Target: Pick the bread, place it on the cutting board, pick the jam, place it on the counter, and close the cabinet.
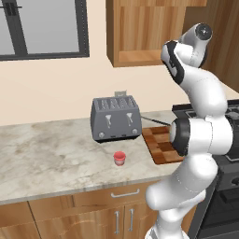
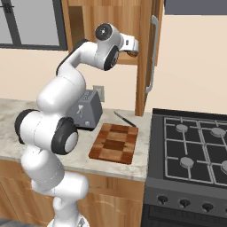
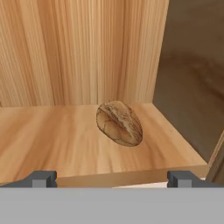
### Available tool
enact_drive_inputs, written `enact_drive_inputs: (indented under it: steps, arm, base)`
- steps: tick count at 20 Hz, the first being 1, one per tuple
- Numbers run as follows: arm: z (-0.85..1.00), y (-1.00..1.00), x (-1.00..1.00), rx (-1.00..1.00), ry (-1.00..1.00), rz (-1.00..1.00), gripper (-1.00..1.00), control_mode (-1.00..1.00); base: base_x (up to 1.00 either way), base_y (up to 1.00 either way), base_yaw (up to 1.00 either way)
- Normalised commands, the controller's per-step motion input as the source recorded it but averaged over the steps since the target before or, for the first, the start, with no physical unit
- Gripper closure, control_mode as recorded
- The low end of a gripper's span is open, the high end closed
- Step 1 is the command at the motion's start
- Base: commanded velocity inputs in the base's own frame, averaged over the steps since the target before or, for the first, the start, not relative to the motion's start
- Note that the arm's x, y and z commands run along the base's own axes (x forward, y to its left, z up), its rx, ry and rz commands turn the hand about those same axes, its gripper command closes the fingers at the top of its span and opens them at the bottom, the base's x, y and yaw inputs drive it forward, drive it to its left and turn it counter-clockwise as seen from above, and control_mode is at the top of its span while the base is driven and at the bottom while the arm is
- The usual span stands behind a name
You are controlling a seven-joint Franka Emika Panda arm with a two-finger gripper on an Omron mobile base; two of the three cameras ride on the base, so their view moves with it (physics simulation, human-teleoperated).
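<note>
You have one bread lying on the cabinet shelf, near the shelf's front edge and a little toward the side wall, touching nothing else. Your gripper faces it from just outside the shelf edge; its two fingertips stand wide apart, one at each lower corner of the hand view, with nothing between them. The bread sits between them in line, but farther in.

In the right base view you see the arm reaching up into the cabinet, whose one door stands swung out, its single long bar handle facing you.

Down on the surface you have one jam, upright and alone, in front of the one toaster and apart from it. One cutting board lies flat beside the toaster, toward the stove, with nothing resting on its chequered top. One knife lies behind the board, near the cabinet door's lower edge.
</note>
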Motion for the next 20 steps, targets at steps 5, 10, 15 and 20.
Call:
enact_drive_inputs:
  steps: [5,10,15,20]
  arm:
    - [0.0,-0.1,0.38,0.0,0.0,0.0,-1.0,-1.0]
    - [0.0,-0.11,0.34,0.0,0.0,0.0,-1.0,-1.0]
    - [0.0,-0.06,0.26,0.0,0.0,0.0,-1.0,-1.0]
    - [-0.05,0.0,0.18,0.0,0.0,0.0,-1.0,-1.0]
  base:
    - [0.0,0.0,0.0]
    - [0.0,0.0,0.0]
    - [0.0,0.0,0.0]
    - [0.0,0.0,0.0]
